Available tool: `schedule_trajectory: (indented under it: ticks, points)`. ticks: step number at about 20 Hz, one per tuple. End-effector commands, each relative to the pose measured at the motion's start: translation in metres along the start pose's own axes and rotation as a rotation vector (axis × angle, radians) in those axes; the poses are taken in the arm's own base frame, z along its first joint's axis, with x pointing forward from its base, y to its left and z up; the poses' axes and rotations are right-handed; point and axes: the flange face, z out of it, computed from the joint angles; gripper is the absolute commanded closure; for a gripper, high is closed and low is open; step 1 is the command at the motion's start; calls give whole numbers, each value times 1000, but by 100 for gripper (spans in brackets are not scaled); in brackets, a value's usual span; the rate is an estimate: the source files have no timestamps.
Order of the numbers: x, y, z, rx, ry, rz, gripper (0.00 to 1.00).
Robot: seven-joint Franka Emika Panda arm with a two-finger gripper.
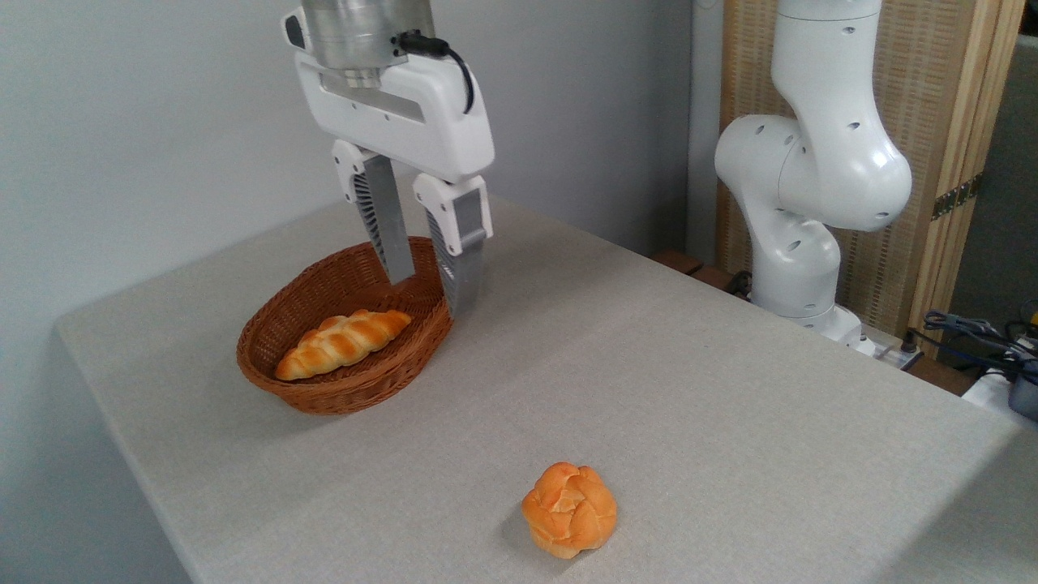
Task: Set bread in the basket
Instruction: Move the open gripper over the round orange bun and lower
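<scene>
Bread [569,509], a small round golden-orange bun with a knotted top, sits alone on the grey table [689,389], well apart from the fingers and nearer the camera, down and to the right of them. The gripper [431,294] hangs point-down over the far right edge of the basket [324,389], its two ribbed grey fingers [386,223] spread apart and grasping nothing. The left fingertip shows in front of the basket's inner wall; whether the right one touches the wicker cannot be told. Below and to the left of the fingers a braided loaf [342,342], long with pale stripes, lies slantwise on the basket floor, clear of both tips. The basket is oval, brown and woven, and stands near the table's far left corner. To the right of the fingers, past the table's far edge, rises the white arm [811,170], in front of a woven screen [941,97]. Cables [973,328] trail at the right border.
</scene>
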Motion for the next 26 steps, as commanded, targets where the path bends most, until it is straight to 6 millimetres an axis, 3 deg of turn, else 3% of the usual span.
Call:
schedule_trajectory:
  ticks: [1, 4, 6, 11, 14, 22, 26]
  points:
    - [-15, 2, 3, -28, 2, -15, 0]
    - [-33, -11, 13, -40, -10, -53, 0]
    - [-38, -15, 30, -26, 7, -67, 0]
    - [-46, -10, 68, -16, 17, -72, 0]
    - [-46, -10, 80, -24, 6, -73, 0]
    - [-61, -26, 139, 22, 2, -51, 0]
    - [-76, -41, 147, 57, -21, -38, 0]
